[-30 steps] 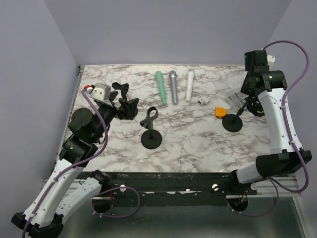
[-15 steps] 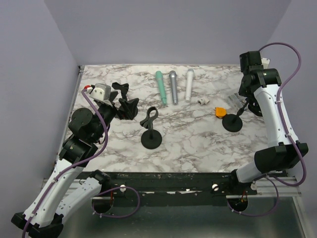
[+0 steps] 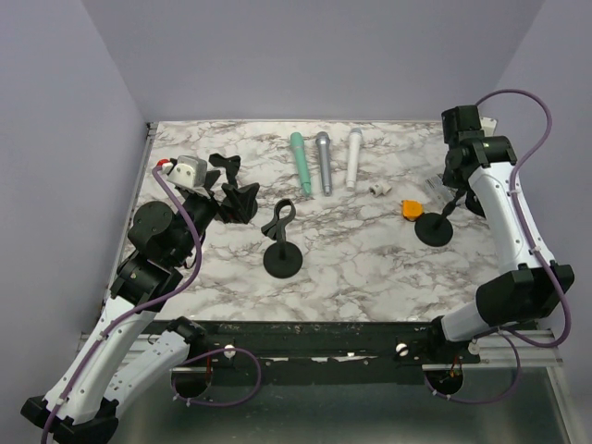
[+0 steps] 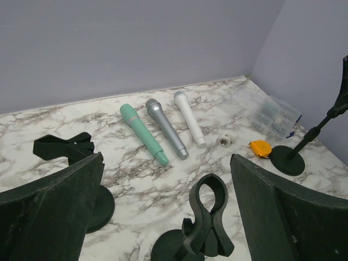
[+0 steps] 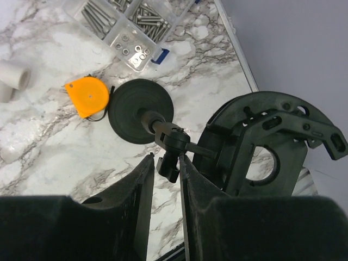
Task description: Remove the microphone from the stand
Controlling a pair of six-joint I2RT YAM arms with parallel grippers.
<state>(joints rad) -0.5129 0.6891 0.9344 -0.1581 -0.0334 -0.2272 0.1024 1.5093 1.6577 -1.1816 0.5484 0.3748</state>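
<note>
Three microphones lie side by side on the marble table at the back: green, grey and white; the left wrist view shows them too, the green one at the left. An empty black clip stand stands mid-table. My left gripper is wide open and empty, left of that stand. My right gripper is closed to a narrow gap just above the small joint atop the right stand. That stand's ring-shaped holder holds no microphone.
A third black stand is at the back left by my left gripper. An orange tape measure, a small white cylinder and a clear box of screws lie near the right stand. Purple walls close in three sides.
My right arm's wrist has swung left and down toward the table's middle while its fingers have moved down toward the right stand's top. The stand and my left arm have not moved.
</note>
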